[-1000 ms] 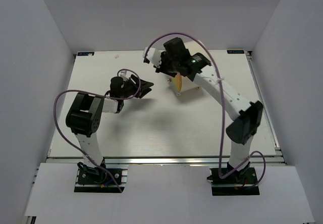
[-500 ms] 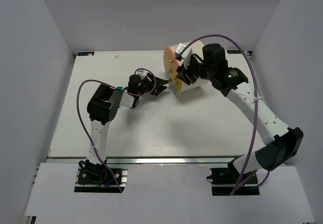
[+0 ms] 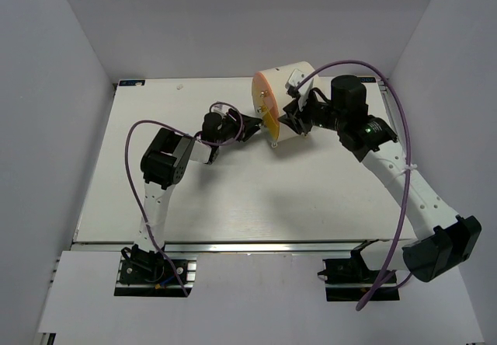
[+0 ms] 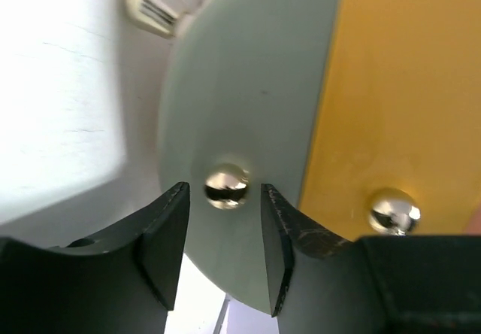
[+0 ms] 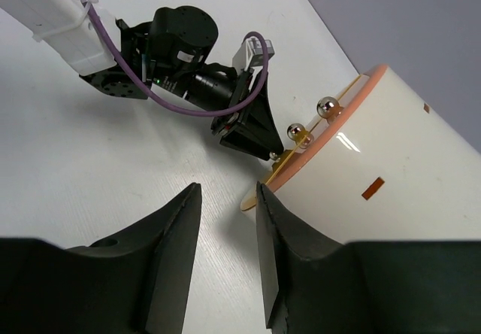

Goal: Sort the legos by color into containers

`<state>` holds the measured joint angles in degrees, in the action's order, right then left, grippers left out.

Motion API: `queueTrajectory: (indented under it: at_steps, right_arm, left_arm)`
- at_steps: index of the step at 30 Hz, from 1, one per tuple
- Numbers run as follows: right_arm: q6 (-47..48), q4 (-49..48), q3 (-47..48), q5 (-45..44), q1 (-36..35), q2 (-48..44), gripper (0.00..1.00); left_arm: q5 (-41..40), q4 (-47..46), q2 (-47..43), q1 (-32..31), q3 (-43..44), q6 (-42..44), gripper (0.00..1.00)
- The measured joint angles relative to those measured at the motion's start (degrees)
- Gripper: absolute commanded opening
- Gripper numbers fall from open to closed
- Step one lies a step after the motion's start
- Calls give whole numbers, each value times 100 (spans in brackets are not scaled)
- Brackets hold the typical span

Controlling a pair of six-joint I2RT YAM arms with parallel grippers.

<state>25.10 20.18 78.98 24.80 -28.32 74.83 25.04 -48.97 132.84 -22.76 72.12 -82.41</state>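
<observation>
**Drum.** The drum [image 3: 291,87] lies on its side on the table [image 3: 155,197], at the far edge, right of centre. Its flat end face points to the left. The wall is cream-white and an orange rim [image 5: 353,102] runs round the face end. The face itself shows a pale disc [image 4: 248,101] next to a yellow panel [image 4: 406,86]. Three brass knobs stand out from the face.

**Left gripper.** The left gripper [image 3: 248,121] is at the drum face, pointing into it from the left. In the left wrist view its two fingers [image 4: 167,236] stand apart, one on each side of the first knob [image 4: 227,185]. A thin gap shows on both sides of that knob, so the claw is open and brackets the knob without clamping it. The second knob [image 4: 392,211] sits further right, on the yellow panel and outside the fingers.

**Right gripper.** The right gripper [image 5: 225,192] hangs over the table on the near side of the drum, close to the rim (contact with the wall cannot be confirmed from any view). Its claw is open and nothing lies between the fingers. Bare table and the lower edge of the drum face show through the gap.

**Relation.** The two grippers are close together at the face end, with the left one on the face and the right one beside the wall.
</observation>
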Motion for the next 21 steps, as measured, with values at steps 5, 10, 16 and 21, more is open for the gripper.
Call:
queueTrajectory:
  at_steps: [5, 10, 16, 21]
  right_arm:
    - [-72, -203, -278, 61, 72, -153, 40]
    - [-81, -278, -387, 118, 125, -216, 40]
    - [-118, -345, -391, 160, 170, -216, 39]
    - [-170, -402, -483, 254, 175, -216, 39]
  left_arm:
    - [-52, -11, 138, -20, 70, -39, 48]
    - [-61, -72, 175, -24, 168, -74, 34]
    - [-103, -273, 170, -33, 31, -125, 22]
    - [-205, -737, -131, -11, -699, -175, 22]
